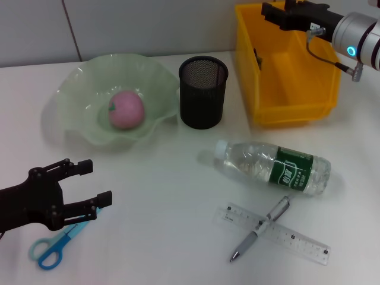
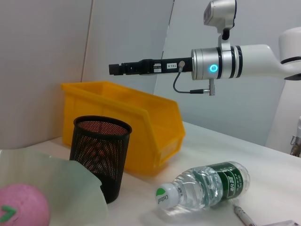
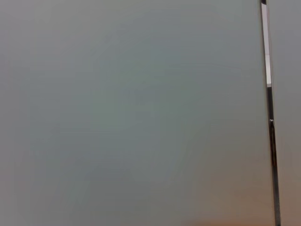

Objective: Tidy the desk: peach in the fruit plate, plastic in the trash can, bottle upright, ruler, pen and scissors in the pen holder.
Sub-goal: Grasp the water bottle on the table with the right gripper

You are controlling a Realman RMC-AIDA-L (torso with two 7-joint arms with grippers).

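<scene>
White desk, tidy partly done.
Peach (image 1: 126,110) lay in fruit plate (image 1: 77,89); bottle (image 1: 273,167) on its side; ruler (image 1: 297,236), pen (image 1: 259,229), scissors (image 1: 53,245) outside pen holder (image 1: 203,92). Left gripper (image 1: 95,185) spread above scissors; right gripper (image 1: 270,10) over trash can (image 1: 285,113), fingers partly open.

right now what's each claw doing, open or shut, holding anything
Left claw: open, empty, just above the scissors.
Right claw: over the yellow bin; partly open, nothing seen in it.
</scene>
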